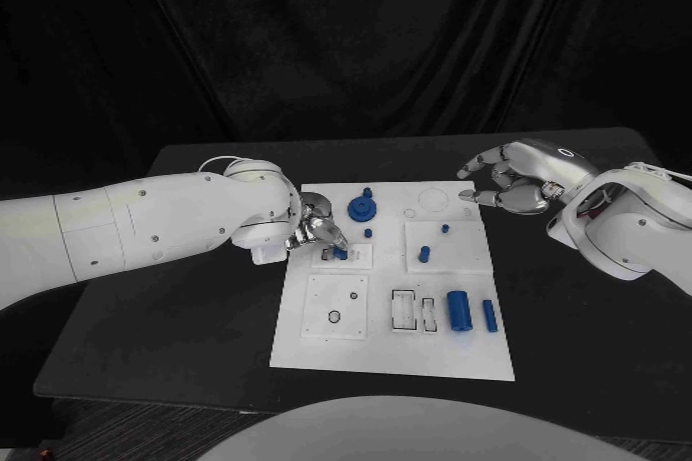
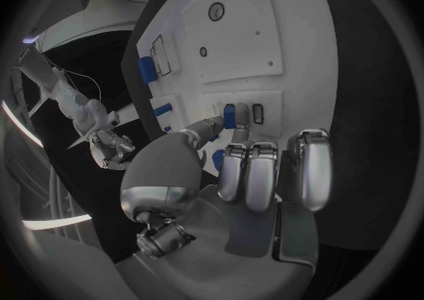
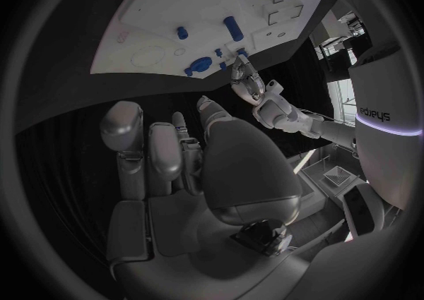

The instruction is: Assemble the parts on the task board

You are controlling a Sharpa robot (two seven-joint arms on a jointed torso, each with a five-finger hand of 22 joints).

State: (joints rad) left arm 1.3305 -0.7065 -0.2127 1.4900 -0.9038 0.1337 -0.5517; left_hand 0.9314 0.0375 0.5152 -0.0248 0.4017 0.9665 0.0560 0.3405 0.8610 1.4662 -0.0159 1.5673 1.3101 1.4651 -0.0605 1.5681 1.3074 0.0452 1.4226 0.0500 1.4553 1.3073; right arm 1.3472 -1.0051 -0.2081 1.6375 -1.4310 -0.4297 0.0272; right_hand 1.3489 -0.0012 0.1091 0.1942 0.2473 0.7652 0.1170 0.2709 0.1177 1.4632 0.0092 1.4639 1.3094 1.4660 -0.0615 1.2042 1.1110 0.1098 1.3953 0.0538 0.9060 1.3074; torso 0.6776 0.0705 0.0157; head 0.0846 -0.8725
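The white task board (image 1: 325,346) lies in the middle of the black table. My left hand (image 1: 315,229) is at the board's left edge, and its thumb and a finger pinch a small blue part (image 2: 230,115) over a small square plate, right beside a dark slot (image 2: 258,113). My right hand (image 1: 515,177) hovers over the board's far right corner with its fingers apart and nothing in them. On the board are a round blue knob (image 1: 359,207), a short blue peg (image 1: 426,253) and a large blue cylinder (image 1: 459,310).
A thin blue bar (image 1: 490,315) lies right of the large cylinder, beside two rectangular slots (image 1: 415,311). A plate with round holes (image 1: 336,306) sits at the board's near left. Bare black table (image 1: 188,321) surrounds the board.
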